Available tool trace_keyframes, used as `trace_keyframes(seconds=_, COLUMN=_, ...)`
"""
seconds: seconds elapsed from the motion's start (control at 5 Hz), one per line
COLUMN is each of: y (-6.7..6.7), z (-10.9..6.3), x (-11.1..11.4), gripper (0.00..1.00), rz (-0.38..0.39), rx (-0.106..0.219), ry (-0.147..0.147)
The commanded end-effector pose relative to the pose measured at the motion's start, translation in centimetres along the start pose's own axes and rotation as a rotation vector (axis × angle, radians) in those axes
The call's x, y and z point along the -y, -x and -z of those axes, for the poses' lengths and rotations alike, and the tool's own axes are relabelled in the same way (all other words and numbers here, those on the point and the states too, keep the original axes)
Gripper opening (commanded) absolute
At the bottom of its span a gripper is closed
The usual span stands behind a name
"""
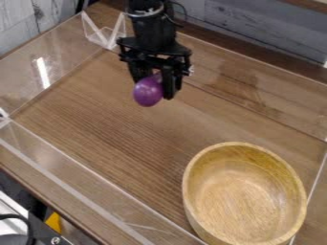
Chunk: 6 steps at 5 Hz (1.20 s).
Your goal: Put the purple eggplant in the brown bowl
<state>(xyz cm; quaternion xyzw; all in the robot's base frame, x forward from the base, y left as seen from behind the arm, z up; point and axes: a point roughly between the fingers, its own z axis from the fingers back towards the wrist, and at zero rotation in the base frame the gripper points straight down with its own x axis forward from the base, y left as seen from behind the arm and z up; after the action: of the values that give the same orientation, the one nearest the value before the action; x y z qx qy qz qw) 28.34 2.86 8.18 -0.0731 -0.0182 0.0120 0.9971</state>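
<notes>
Writing: none is showing clearly enough to be read.
Bowl (246,202): round, pale wood with visible grain and a thick rim, sitting nearest the camera.
Table (115,144): dark wood grain, lying under the bowl.
Clear walls (52,72): glossy panels standing around the table.
Eggplant (148,92): glossy purple, hanging above the table, beyond and left of the bowl.
Gripper (155,84): black fingers pointing down, clasping the eggplant.

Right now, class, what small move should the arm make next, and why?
Probably carry the eggplant toward the lower right until it is above the bowl. The fingers hold it clear of the table, but the empty bowl sits well off to that side.
</notes>
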Motion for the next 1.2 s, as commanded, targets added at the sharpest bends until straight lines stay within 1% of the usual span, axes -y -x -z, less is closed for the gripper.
trace_keyframes(seconds=0.0, y=-2.5, z=-1.3, x=-2.2, gripper=0.00, rz=-0.032, rx=0.075, ry=-0.040)
trace_keyframes(seconds=0.2, y=-3.3, z=-1.4, x=-4.1, gripper=0.00, rz=-0.064, rx=0.075, ry=-0.060)
trace_keyframes(seconds=0.4, y=-2.6, z=-1.1, x=-6.0, gripper=0.00, rz=-0.052, rx=0.058, ry=-0.055)
trace_keyframes(seconds=0.6, y=-1.4, z=-1.6, x=-6.9, gripper=0.00, rz=-0.041, rx=0.061, ry=-0.035)
trace_keyframes(seconds=0.8, y=-0.5, z=-1.4, x=-5.4, gripper=0.00, rz=-0.076, rx=0.077, ry=-0.020)
trace_keyframes(seconds=1.0, y=-0.3, z=-0.9, x=-2.5, gripper=0.00, rz=-0.091, rx=0.073, ry=-0.005)
